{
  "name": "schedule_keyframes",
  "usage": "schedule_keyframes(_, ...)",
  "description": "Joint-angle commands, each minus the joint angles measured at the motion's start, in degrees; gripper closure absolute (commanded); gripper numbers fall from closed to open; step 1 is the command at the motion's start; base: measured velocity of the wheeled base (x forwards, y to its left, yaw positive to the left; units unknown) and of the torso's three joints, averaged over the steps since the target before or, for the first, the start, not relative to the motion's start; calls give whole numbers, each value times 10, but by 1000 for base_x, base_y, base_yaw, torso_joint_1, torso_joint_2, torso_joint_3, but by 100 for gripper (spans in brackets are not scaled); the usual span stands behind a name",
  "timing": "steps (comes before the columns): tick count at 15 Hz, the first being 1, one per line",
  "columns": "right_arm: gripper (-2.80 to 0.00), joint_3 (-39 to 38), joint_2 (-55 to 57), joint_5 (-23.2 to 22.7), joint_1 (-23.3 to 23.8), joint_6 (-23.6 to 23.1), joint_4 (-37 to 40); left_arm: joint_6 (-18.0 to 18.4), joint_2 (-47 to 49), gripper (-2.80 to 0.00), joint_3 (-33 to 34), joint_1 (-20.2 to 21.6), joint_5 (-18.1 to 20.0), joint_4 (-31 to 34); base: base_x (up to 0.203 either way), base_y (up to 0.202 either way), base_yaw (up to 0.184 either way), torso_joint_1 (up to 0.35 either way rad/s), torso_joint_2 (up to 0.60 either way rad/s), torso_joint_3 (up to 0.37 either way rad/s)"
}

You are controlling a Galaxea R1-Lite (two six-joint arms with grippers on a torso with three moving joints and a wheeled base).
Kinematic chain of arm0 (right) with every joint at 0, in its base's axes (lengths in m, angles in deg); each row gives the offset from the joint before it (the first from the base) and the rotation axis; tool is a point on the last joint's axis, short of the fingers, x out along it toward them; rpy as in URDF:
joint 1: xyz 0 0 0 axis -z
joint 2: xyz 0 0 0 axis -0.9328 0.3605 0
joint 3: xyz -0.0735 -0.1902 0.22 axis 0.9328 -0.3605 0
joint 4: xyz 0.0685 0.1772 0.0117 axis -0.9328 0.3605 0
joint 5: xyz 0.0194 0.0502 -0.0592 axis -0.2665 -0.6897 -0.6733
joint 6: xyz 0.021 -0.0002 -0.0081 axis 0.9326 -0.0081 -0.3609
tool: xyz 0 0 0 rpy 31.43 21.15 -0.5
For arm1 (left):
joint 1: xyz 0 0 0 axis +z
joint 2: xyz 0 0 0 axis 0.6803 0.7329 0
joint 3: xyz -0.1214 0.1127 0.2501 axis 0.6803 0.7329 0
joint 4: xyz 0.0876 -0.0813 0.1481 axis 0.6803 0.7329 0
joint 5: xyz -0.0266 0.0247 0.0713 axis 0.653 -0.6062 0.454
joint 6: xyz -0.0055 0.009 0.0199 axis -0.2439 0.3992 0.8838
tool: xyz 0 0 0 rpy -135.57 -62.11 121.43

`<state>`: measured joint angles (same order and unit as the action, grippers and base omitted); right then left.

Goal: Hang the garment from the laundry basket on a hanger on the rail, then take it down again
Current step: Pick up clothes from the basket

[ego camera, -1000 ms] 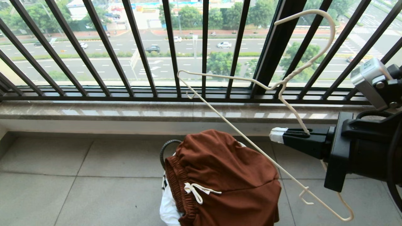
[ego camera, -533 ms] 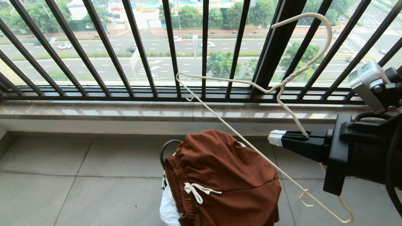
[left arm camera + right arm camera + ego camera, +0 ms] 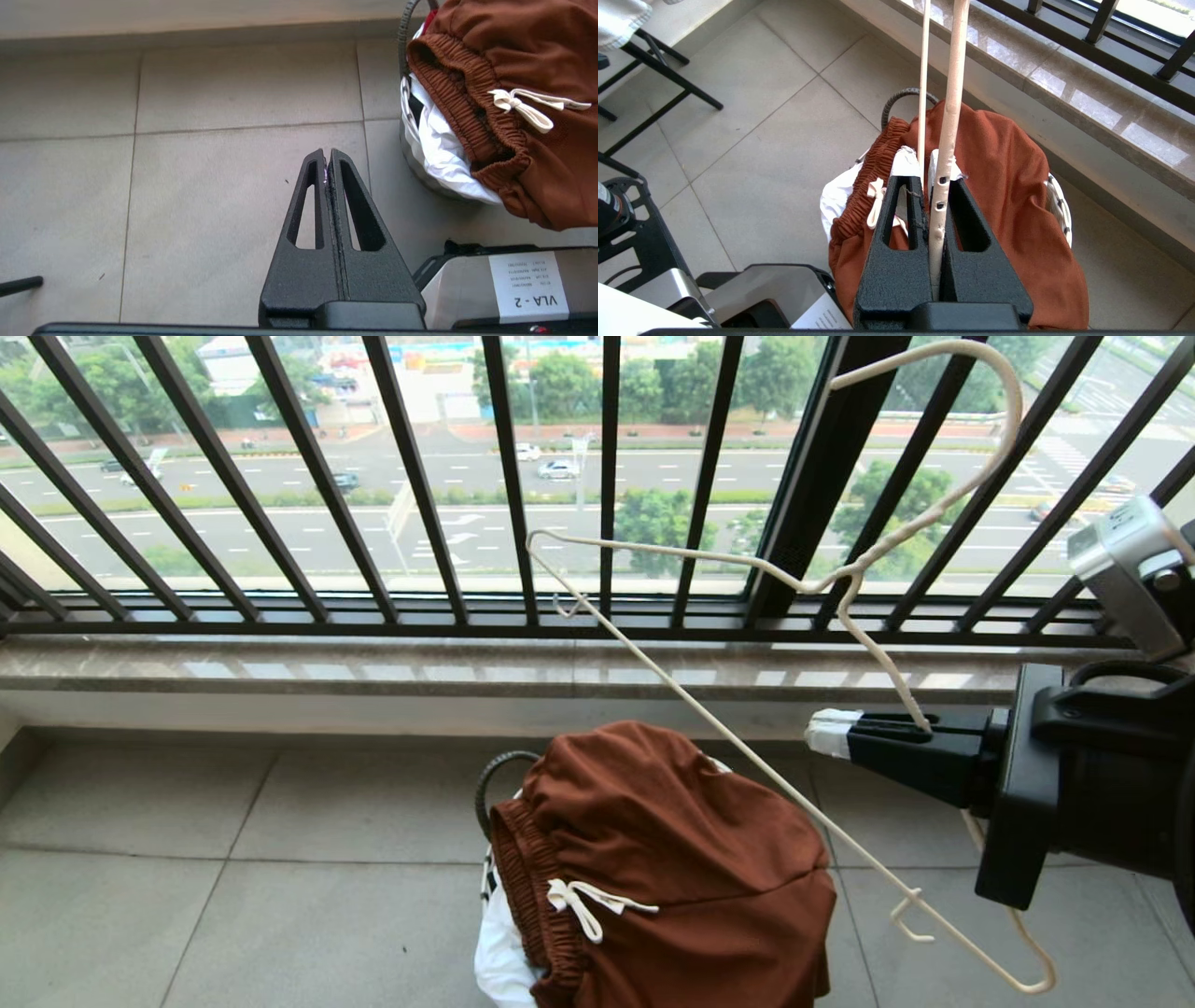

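The rust-brown garment (image 3: pixel 672 859) lies heaped over the laundry basket (image 3: pixel 490 784), its white drawstring facing me. My right gripper (image 3: pixel 826 733) reaches in from the right, just above the garment, shut on the shoulder wire of the cream hanger (image 3: pixel 709 728). The hanger's hook points up against the railing. In the right wrist view the hanger (image 3: pixel 955 70) runs between the right gripper (image 3: pixel 924 163) fingers, over the garment (image 3: pixel 1008 186). My left gripper (image 3: pixel 328 156) is shut and empty above the floor tiles, to the left of the basket (image 3: pixel 404 37) and garment (image 3: pixel 537 56). The rail is out of view.
A black balcony railing (image 3: pixel 420 523) and a stone sill (image 3: pixel 467 672) stand behind the basket. My own base with a "VLA - 2" label (image 3: pixel 528 284) sits close to the basket. Black frame legs (image 3: pixel 658 70) stand on the tiles on the far side.
The hanger has tipped a little in the right gripper, its hook now higher and further right. Garment and basket have not moved.
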<state>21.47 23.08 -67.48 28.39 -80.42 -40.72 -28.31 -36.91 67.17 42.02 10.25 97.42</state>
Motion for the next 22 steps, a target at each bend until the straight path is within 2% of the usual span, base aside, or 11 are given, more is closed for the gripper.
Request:
schedule_keyframes(1, 0, 2, -6, 0, 0, -1, -2, -1, 124, 0, -34, -5, 2, -1, 0, 0, 0, 0, 0, 0)
schedule_keyframes(4, 0, 3, -5, 0, 0, -1, -2, -2, 223, 0, -76, -29, 3, 2, 0, 0, 0, 0, 0, 0)
schedule_keyframes(7, 0, 6, -2, 2, 4, 1, -2, -9, 316, 0, -90, -99, 3, 0, 0, 0, 0, 0, 0, 0)
schedule_keyframes(10, 0, 14, 3, 2, 21, 21, -2, -60, 403, 0, -115, -189, 1, -1, 0, 0, 0, 0, 0, 0)
schedule_keyframes(14, 0, 13, 37, 4, 50, 22, -47, -78, 540, 0, -137, -239, 0, -9, 0, 0, 0, 0, 0, 0)
schedule_keyframes(18, 0, 12, 71, 5, 77, 23, -70, -89, 681, 0, -143, -285, 0, -122, 0, 0, 0, 0, 0, 0)
schedule_keyframes(20, 0, 12, 79, 5, 80, 23, -71, -128, 736, 0, -159, -332, -1, -159, 0, 0, 0, 0, 0, 0)
schedule_keyframes(22, 0, 12, 90, 5, 82, 23, -76, -157, 774, 0, -155, -357, 0, -209, 0, 0, 0, 0, 0, 0)
